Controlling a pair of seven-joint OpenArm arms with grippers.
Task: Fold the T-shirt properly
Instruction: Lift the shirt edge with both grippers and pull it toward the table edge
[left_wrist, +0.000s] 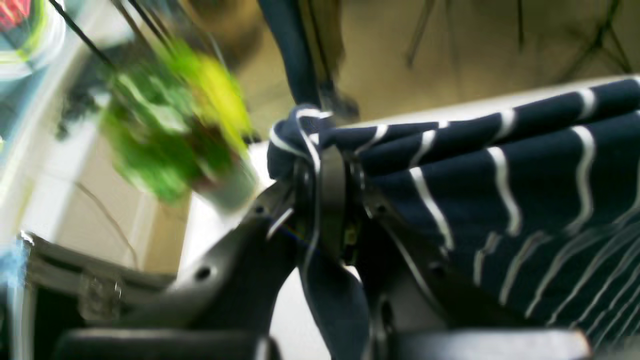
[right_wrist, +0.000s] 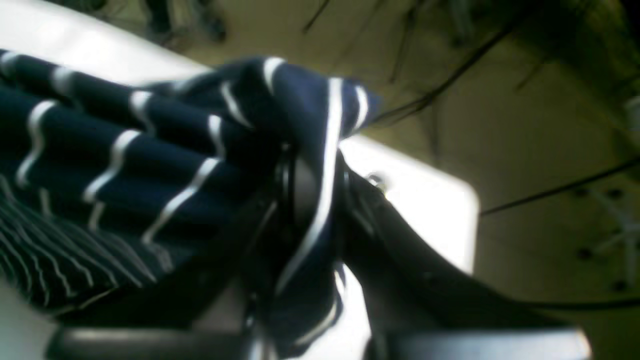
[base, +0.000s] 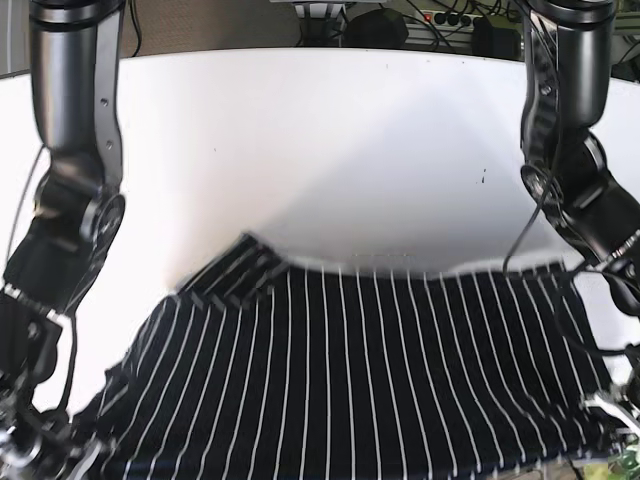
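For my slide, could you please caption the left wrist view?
Left gripper clamped on the striped T-shirt's bunched edge.

The bare white tabletop (base: 330, 150) lies open from nine through twelve to three o'clock. The navy white-striped cotton T-shirt (base: 360, 380) blocks six o'clock, with black arm columns at ten (base: 75, 110) and two (base: 565, 110).

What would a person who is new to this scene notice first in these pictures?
First, the navy T-shirt with thin white stripes, spread over the near part of the white table in the base view. Next, both wrist views show a bunched edge of it pinched in a claw: the left claw and the right claw. A blurred green plant stands behind the left claw.
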